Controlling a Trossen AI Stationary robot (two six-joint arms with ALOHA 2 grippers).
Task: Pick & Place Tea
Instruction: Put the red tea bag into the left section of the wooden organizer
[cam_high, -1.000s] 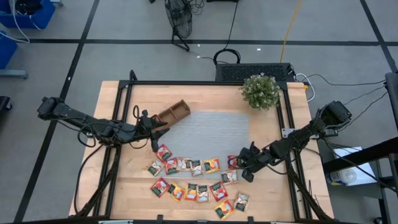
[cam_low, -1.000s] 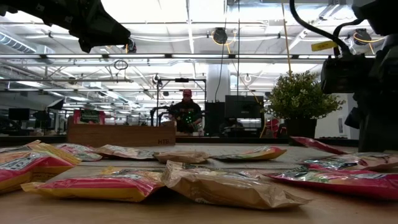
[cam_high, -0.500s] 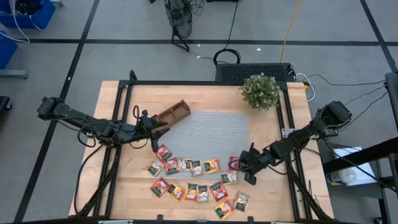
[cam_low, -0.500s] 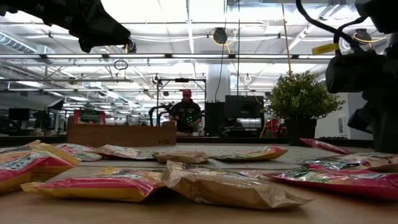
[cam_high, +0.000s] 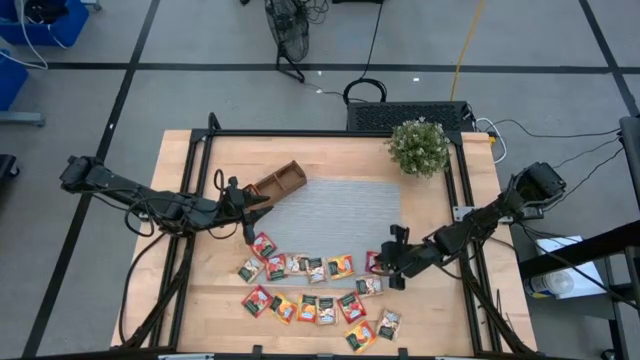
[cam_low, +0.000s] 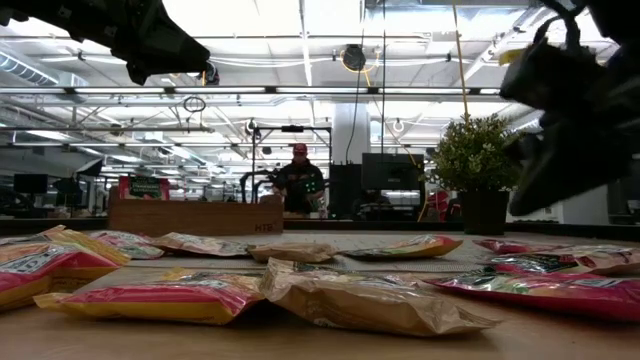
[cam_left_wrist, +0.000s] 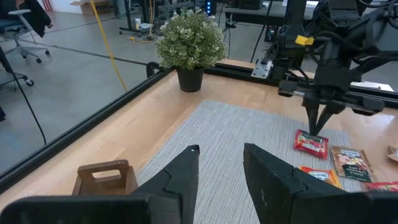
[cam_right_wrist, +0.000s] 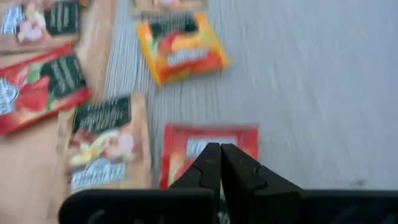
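Several tea sachets (cam_high: 310, 285), red, orange, yellow and tan, lie flat in two loose rows on the wooden table, along the near edge of the grey woven mat (cam_high: 340, 210). One red sachet (cam_high: 373, 262) lies at the right end of the far row. My right gripper (cam_left_wrist: 317, 131) is shut, pointing steeply down at this red sachet (cam_right_wrist: 186, 149). My left gripper (cam_left_wrist: 221, 155) hangs open above the table beside the brown wooden tray (cam_high: 280, 183), nothing between its fingers. My right gripper's shut fingertips (cam_right_wrist: 211, 155) stand right over the red sachet's face (cam_left_wrist: 310, 142), coming from above and slanting from the table's right. The sachet lies flat on the mat's edge. Whether the tips touch it, I cannot tell.
A potted plant (cam_high: 418, 147) stands at the table's far right corner. The tray sits tilted at the mat's far left corner. A black frame rail (cam_high: 455, 190) runs along the right side. A person (cam_low: 300, 180) stands far off in the room behind.
My right gripper has rolled about its wrist and tipped, staying shut over the red sachet; its body has swung slightly toward the far edge. The sachets lie where they were.
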